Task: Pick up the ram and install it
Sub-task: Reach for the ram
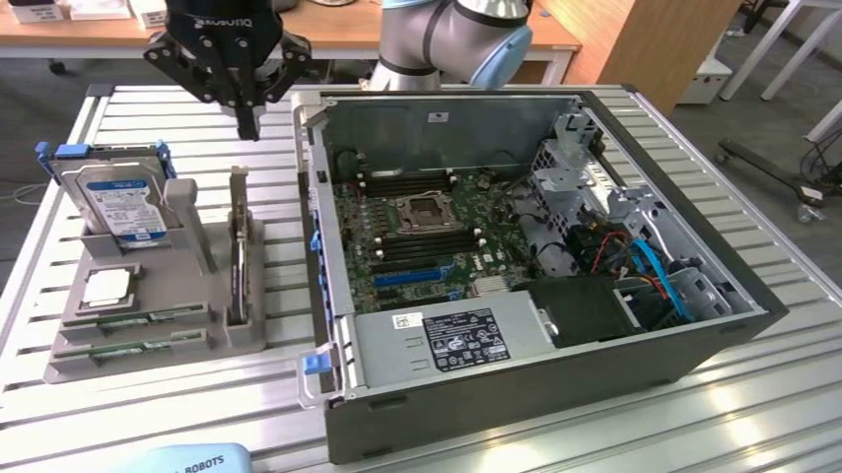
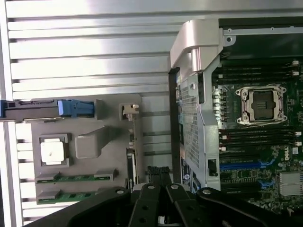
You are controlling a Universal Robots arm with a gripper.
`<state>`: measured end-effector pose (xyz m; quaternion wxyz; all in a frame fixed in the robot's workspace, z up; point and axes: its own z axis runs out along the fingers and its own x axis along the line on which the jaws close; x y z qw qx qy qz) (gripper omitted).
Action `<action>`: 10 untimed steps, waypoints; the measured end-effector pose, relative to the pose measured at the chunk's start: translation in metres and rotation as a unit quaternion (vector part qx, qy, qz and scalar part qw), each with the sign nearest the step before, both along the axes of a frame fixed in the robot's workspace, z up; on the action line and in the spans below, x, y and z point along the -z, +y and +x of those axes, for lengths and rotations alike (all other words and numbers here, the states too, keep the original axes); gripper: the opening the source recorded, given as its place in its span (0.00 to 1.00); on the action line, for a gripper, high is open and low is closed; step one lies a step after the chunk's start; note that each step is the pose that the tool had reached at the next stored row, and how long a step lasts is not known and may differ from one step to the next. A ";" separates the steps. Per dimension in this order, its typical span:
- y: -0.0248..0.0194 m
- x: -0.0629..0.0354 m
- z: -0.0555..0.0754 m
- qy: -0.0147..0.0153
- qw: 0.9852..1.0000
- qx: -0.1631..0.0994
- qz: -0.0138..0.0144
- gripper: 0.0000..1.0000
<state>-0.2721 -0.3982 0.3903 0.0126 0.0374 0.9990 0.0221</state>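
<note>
While your black robot gripper hung fingers-down from the bent arm over the far end of the grey plastic parts tray, its claw was pressed together on nothing. Your long, flat green ram stick lay in a slot at the tray's near end, well apart from the fingertips, beside the open dark computer case.
</note>
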 end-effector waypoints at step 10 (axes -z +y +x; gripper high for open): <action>0.0001 0.0007 -0.020 0.000 1.000 0.000 0.000 0.10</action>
